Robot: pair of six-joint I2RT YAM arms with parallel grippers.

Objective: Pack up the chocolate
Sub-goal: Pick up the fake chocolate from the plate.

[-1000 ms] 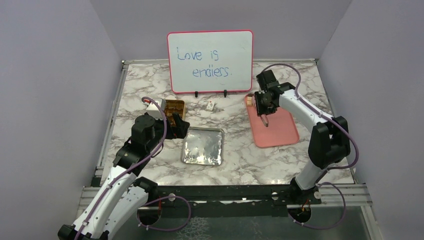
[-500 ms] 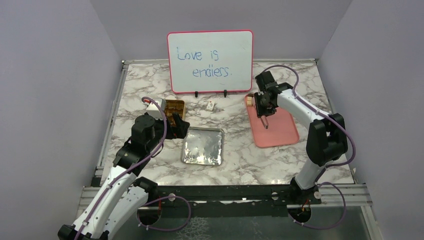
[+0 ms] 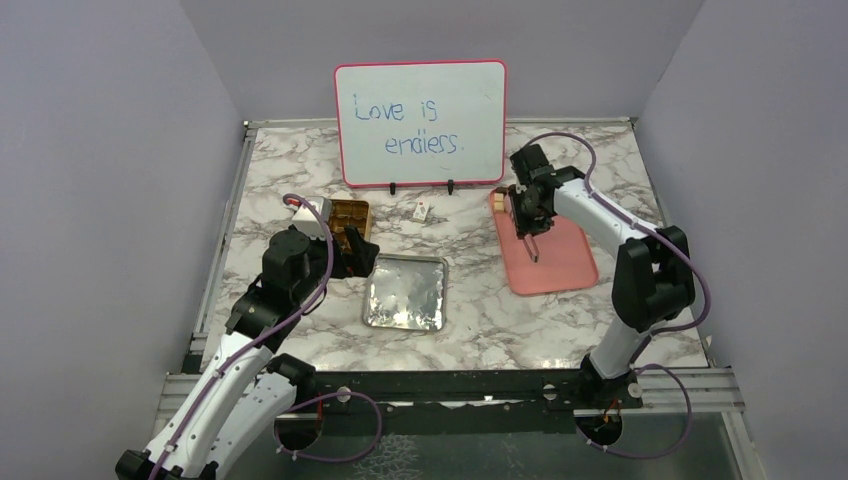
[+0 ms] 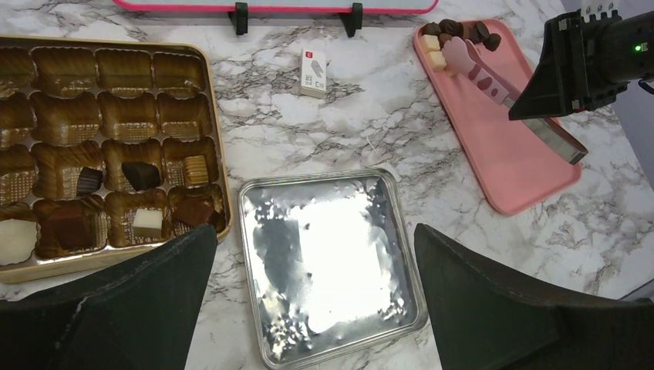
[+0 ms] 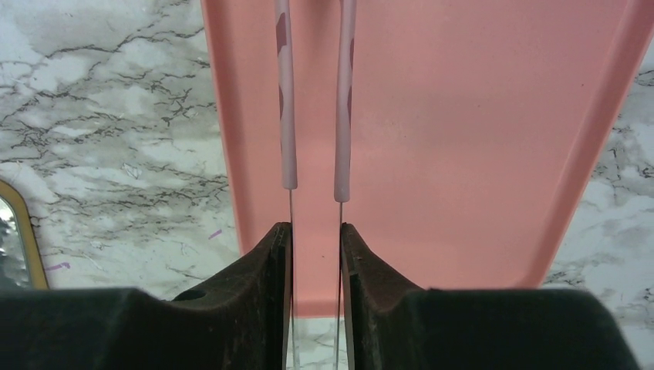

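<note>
Several chocolate pieces [image 4: 463,31] lie on the pink tray [image 4: 524,162] beyond the right fingers [image 5: 274,262], clamped on tongs [image 5: 287,116]; left fingers [image 4: 139,301] spread, empty. Step: pick-up, probably; tongs must next nip one piece.

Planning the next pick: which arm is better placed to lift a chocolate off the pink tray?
Right: its fingers hold tongs over the pink tray near the chocolates; left fingers hang open by the tin.

White links [image 3: 210,395], black joints [image 3: 655,285], purple cables [image 3: 565,134]; left tool [image 3: 362,250], right tool [image 3: 527,220] black.
</note>
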